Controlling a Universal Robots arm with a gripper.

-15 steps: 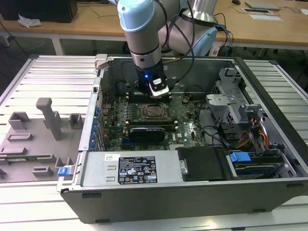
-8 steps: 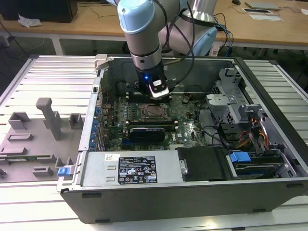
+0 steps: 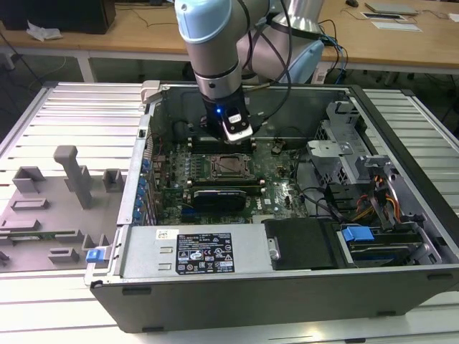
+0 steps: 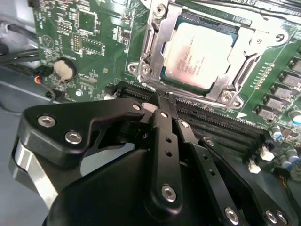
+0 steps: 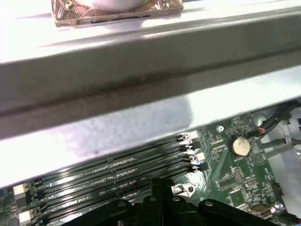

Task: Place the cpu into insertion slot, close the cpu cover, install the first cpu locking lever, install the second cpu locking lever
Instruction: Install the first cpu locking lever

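Observation:
The cpu [image 4: 200,54], a square chip with a dull silver face, lies flat in the insertion slot [image 3: 231,166] on the green board. The grey metal cpu cover [image 4: 221,89] lies down around it, and the chip shows through its window. My gripper [image 4: 157,100] is shut with nothing between its black fingers. Its tips hover over the memory slots [image 4: 221,127] just beside the socket's corner. In the exterior view the gripper [image 3: 240,140] hangs just above the socket's far edge. I cannot tell how the locking levers stand.
The open computer case holds a black expansion card [image 3: 222,195] near the socket, a power supply [image 3: 204,252] at the front and drive bays with cables [image 3: 373,193] on the exterior view's right. A coin battery [image 5: 240,146] and the grey case wall [image 5: 141,84] are close by. A grey fixture tray [image 3: 57,208] lies outside.

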